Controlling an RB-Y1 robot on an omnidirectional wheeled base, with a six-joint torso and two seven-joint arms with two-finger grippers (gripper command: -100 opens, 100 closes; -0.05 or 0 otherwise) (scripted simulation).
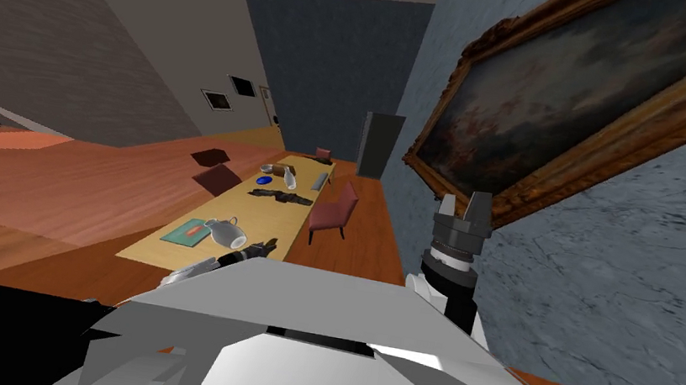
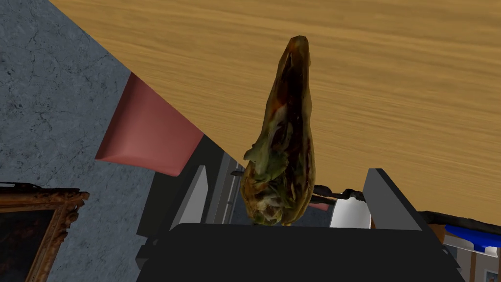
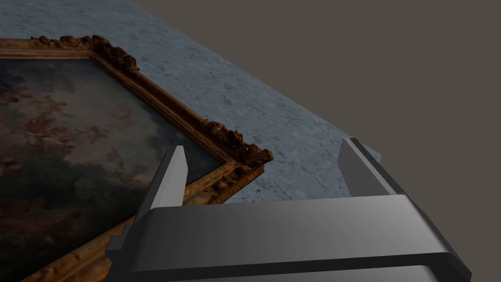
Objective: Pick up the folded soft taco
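Observation:
The folded taco [image 2: 281, 147], brown-green with dark filling, lies between the fingers of my left gripper [image 2: 287, 170] against the light wooden table [image 2: 391, 73]. The fingers stand wide apart, with a gap on each side of the taco, so the gripper is open. In the head view the left gripper [image 1: 263, 248] reaches over the near end of the long table [image 1: 155, 247]. My right gripper [image 1: 478, 202] is raised beside the wall, open and holding nothing.
On the table stand a white mug [image 1: 229, 232], a teal mat [image 1: 185, 232], a blue dish [image 1: 264, 181] and dark items [image 1: 281, 196]. A pink chair [image 1: 334, 212] is at the table's right side, and dark chairs [image 1: 216, 178] at its left. A grey wall runs close on the right.

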